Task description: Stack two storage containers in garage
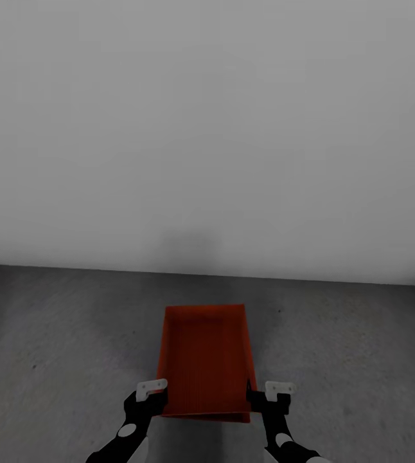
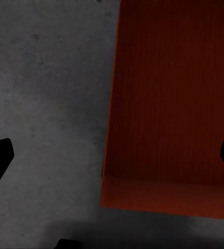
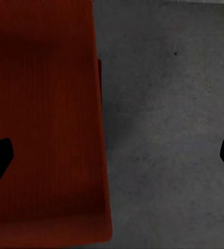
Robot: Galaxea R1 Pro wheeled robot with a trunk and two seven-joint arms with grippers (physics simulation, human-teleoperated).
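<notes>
The left end effector (image 1: 151, 397) is seen at the near left corner of an orange-red rectangular thin-walled storage container (image 1: 206, 360), and the right end effector (image 1: 266, 397) at its near right corner. In both wrist views the dark fingers are spread wide, one on each side of a side wall, with no contact visible; both are therefore read as open, straddling the walls rather than pinching them. Whether the container is being released or is about to be gripped cannot be told.

The container is placed on top of another one on the dark grey rough concrete floor (image 1: 60, 360) of the garage, close to the plain pale grey wall (image 1: 207, 128), with its long axis pointing away from the robot. An edge of the second container is seen beneath it, at the near right corner.

If the step in hand is a release, the end effectors are best lifted straight up along the walls, so that the thin sides are not dragged or the box tipped. If a grasp is intended, both should be closed together on matching points of the two walls, so that the load is kept level.

The container is open-topped and empty, with straight walls, a flat bottom and faint vertical ribbing on its inner faces.
</notes>
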